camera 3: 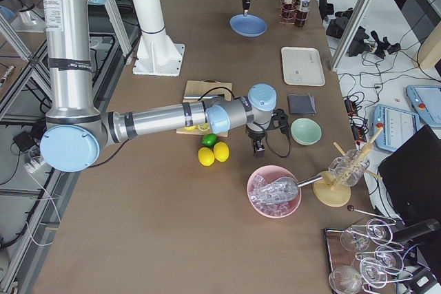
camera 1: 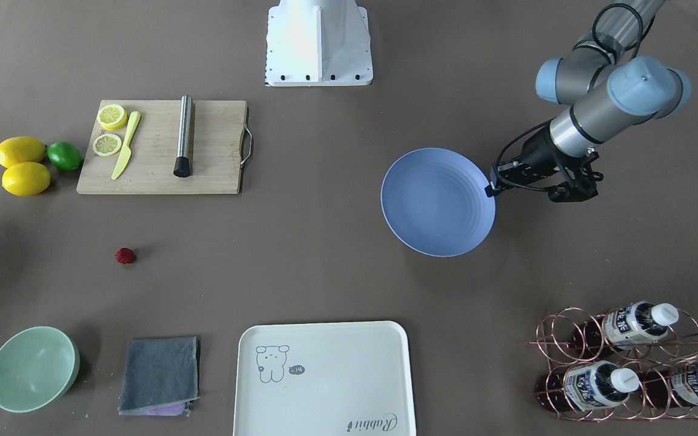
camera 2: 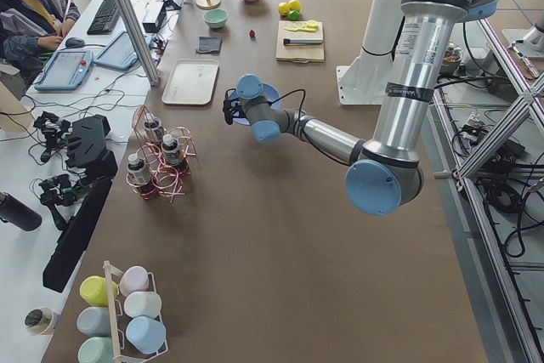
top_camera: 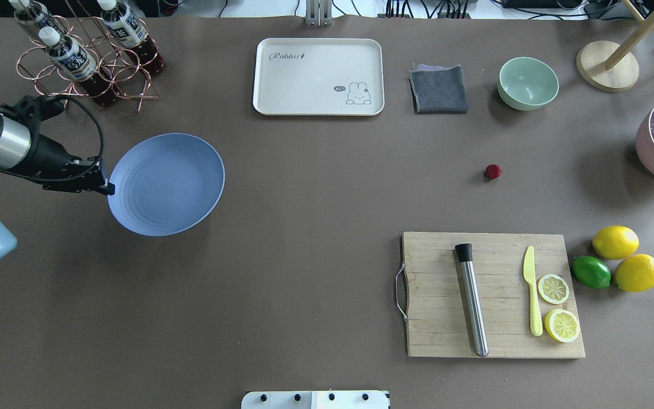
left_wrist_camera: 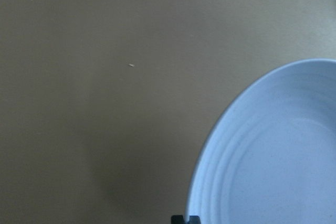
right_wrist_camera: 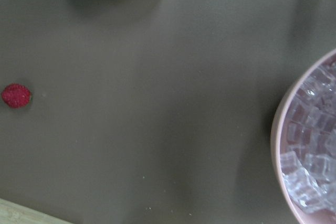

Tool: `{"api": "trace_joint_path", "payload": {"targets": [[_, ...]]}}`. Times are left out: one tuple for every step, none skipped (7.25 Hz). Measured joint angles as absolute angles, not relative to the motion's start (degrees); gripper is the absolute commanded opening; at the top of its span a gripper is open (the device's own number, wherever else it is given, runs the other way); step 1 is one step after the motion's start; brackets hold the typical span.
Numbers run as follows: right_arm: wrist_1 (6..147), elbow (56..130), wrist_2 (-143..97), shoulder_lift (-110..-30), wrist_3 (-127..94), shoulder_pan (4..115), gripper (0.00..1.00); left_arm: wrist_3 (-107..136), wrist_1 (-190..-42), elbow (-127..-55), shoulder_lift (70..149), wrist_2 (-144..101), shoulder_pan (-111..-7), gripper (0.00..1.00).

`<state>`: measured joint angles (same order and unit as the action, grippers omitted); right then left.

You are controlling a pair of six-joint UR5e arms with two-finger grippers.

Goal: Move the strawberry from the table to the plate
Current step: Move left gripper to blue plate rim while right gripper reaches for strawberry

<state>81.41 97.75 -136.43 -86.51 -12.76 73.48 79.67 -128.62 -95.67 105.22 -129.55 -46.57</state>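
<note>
The left gripper (camera 1: 490, 188) stands at the edge of the round, shallow blue-lavender plate (camera 1: 440, 203), with its jaws together on the rim as far as the front-facing and overhead views show. This hold is judged to steady or reposition the plate, which is empty, as the receiving point.

The right gripper (camera 3: 258, 149) hangs above the matte brown-grey table (camera 1: 325, 272), near the mint-green bowl (camera 3: 305, 131) and the pink bowl of ice (camera 3: 274, 191). Its jaws are wide apart.

The small dark-red bumpy strawberry (camera 1: 125, 255) lies on the table near the wooden cutting board (camera 1: 161, 148), well apart from the plate. It appears at the left edge of the right wrist view, so the right gripper is judged offset from it and not aligned for the pick.
</note>
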Motion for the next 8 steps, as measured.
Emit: {"api": "trace_joint_path", "payload": {"targets": [[81.37, 94.54, -136.12, -82.78, -15.12, 71.40, 0.95, 83.48, -125.59, -96.15, 109.08, -125.81, -43.07, 0.00], [80.96, 92.59, -135.69, -79.80, -18.35, 69.21, 0.94, 86.91, -123.43, -96.83, 112.03, -121.37, -38.97, 0.00], [79.15, 91.73, -134.41, -78.03, -22.74, 66.62, 0.94, 89.85, -122.34, -97.41, 114.06, -117.18, -34.73, 0.00], [75.96, 91.05, -132.33, -77.00, -27.99, 63.58, 0.94, 91.71, -121.04, -97.69, 116.13, -113.45, -31.19, 0.00], [73.47, 90.56, -130.45, -75.94, -33.32, 60.53, 0.93, 92.77, -119.48, -97.82, 117.83, -110.78, -28.96, 0.00], [72.41, 90.21, -128.28, -74.76, -37.11, 57.80, 0.92, 93.52, -118.53, -97.90, 118.65, -109.04, -27.73, 0.00], [72.03, 89.47, -125.79, -73.30, -39.71, 55.45, 0.92, 93.86, -118.14, -97.89, 118.95, -107.87, -26.80, 0.00], [71.89, 88.24, -124.31, -71.86, -40.97, 53.99, 0.92, 93.98, -118.01, -97.86, 118.98, -107.20, -26.18, 0.00]]}}
